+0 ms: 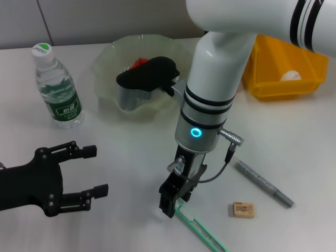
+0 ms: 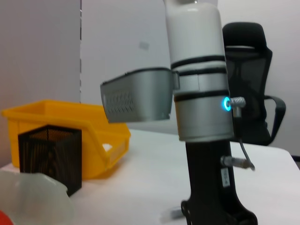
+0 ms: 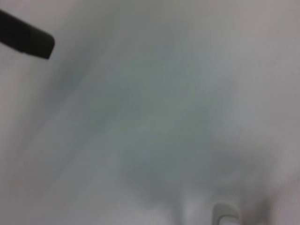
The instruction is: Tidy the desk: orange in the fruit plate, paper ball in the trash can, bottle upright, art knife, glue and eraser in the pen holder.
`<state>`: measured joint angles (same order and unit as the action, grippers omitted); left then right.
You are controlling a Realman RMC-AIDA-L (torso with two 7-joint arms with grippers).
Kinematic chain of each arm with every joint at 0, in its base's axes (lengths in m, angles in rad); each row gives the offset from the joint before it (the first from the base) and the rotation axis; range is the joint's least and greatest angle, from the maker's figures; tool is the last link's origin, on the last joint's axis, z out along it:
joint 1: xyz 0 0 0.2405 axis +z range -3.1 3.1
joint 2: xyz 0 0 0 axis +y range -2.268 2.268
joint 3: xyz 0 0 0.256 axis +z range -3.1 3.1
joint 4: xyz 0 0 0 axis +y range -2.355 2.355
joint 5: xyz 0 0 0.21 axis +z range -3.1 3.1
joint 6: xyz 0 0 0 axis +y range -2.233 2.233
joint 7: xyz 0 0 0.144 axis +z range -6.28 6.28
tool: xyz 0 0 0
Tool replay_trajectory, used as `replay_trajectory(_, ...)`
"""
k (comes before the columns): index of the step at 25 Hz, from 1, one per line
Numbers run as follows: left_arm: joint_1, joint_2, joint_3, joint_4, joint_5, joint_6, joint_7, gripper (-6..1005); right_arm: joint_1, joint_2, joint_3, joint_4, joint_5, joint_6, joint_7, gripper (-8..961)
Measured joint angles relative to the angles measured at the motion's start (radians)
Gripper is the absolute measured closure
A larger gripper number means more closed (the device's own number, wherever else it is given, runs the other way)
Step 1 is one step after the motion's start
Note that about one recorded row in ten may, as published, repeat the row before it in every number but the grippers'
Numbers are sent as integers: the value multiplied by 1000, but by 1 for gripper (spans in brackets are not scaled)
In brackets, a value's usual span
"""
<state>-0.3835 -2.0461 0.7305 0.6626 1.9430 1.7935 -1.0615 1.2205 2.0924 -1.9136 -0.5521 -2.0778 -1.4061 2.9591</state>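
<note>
Your right claw (image 1: 169, 202) low over surface (image 1: 126, 157) near front edge, touching end of green art knife (image 1: 202, 229); fingers part open. Knife tip cut off at front edge. Your left claw (image 1: 89, 170) at front left, fingers spread, holding nothing. Orange (image 1: 137, 63) mostly hidden in wavy translucent fruit plate (image 1: 107, 65) at back. Clear ribbed bottle (image 1: 56, 88) upright, back left. Paper ball (image 1: 292, 76) in glossy yellow trash can (image 1: 273, 68), back right. Beige block eraser (image 1: 243, 210) and grey pen (image 1: 263, 183) front right. Mesh pen holder (image 2: 50, 157) only in left wrist view.
</note>
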Motion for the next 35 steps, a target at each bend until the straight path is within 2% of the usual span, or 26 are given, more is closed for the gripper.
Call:
replay_trajectory(8, -14, 36, 0, 0, 70, 1, -45, 184, -7, 0, -17, 0, 10, 1, 0, 446)
replay_trajectory(11, -20, 40, 1, 0, 72, 1, -51, 185, -9, 0, -20, 3, 11, 1, 0, 448)
replay_trajectory(21, -29, 29, 1, 2, 74, -9, -46, 184, -10, 0, -21, 5, 12, 2, -3, 453)
replay_trajectory(31, -60, 9, 3, 0, 84, -27, -44, 184, -12, 0, -21, 41, 50, 28, -41, 602)
replay_trajectory(35, -70, 0, 3, 0, 84, -31, -43, 184, -29, 0, -21, 47, 51, 23, -47, 614)
